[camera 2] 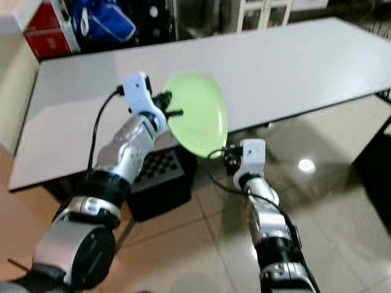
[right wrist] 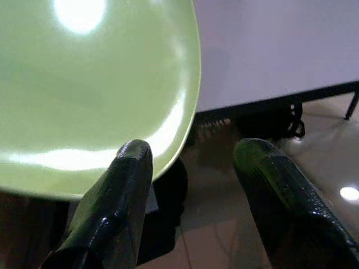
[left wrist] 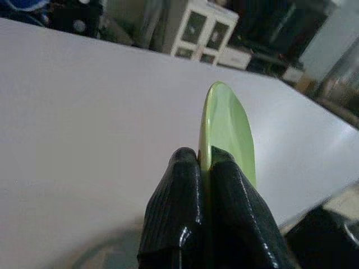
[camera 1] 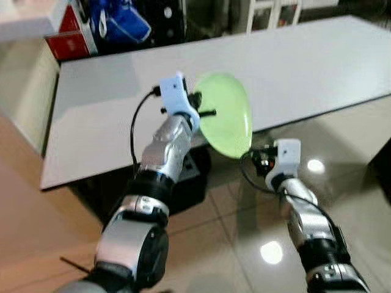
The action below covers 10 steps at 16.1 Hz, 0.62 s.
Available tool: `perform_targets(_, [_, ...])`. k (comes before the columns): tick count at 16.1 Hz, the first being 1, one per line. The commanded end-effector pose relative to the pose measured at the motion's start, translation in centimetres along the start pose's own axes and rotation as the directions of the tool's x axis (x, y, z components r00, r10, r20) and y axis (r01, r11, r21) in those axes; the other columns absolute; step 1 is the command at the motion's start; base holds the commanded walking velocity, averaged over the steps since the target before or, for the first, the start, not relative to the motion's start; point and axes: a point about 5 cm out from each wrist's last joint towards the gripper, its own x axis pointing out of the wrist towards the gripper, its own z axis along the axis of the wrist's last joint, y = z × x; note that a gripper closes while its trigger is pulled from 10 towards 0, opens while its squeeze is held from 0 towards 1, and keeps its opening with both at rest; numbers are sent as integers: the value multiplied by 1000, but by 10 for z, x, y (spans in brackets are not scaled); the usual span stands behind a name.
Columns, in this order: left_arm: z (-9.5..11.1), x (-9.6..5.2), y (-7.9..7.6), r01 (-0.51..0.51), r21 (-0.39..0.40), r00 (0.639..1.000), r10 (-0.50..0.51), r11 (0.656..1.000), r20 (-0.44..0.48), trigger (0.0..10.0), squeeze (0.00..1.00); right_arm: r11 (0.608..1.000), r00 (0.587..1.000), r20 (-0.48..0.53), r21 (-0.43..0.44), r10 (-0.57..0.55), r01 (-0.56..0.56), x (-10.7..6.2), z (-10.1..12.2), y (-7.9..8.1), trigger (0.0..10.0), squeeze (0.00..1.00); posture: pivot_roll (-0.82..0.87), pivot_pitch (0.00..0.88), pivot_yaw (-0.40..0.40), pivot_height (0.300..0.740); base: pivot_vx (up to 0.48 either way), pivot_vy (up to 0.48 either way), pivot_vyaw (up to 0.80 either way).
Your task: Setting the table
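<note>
Both silver arms reach forward over the tiled floor (camera 1: 244, 244). Left gripper (left wrist: 205, 162) is clamped on the rim of the green plate (camera 1: 227, 113), holding it tilted on edge above the near edge of the white counter (camera 1: 305, 67). Right gripper (right wrist: 193, 154) hangs just below the plate, fingers apart. No writing is legible.

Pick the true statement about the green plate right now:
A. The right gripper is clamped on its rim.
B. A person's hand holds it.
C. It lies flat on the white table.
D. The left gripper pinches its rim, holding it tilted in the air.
D: the left gripper has its fingers shut on the rim of the green plate, which hangs tilted at the edge of the white table, while the right gripper stands open beside its lower edge.
</note>
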Motion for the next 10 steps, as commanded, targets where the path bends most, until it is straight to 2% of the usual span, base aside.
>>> perform_targets(1, [15, 1, 5, -27, -14, 997, 28, 1000, 69, 0, 0, 1000, 1000, 1, 1, 25, -25, 2, 2, 8, 10000, 0, -56, 0, 57, 740, 0, 0, 0])
perform_targets(8, [22, 1, 6, -47, 25, 991, 43, 999, 123, 0, 0, 1000, 1000, -2, 0, 28, -28, 1, 1, 8, 10000, 0, -56, 0, 55, 740, 0, 0, 0])
perform_targets(10, [22, 1, 7, -42, 13, 992, 40, 999, 123, 0, 0, 1000, 1000, -4, 0, 30, -30, 1, 0, 8, 10000, 0, -55, 0, 55, 740, 0, 0, 0])
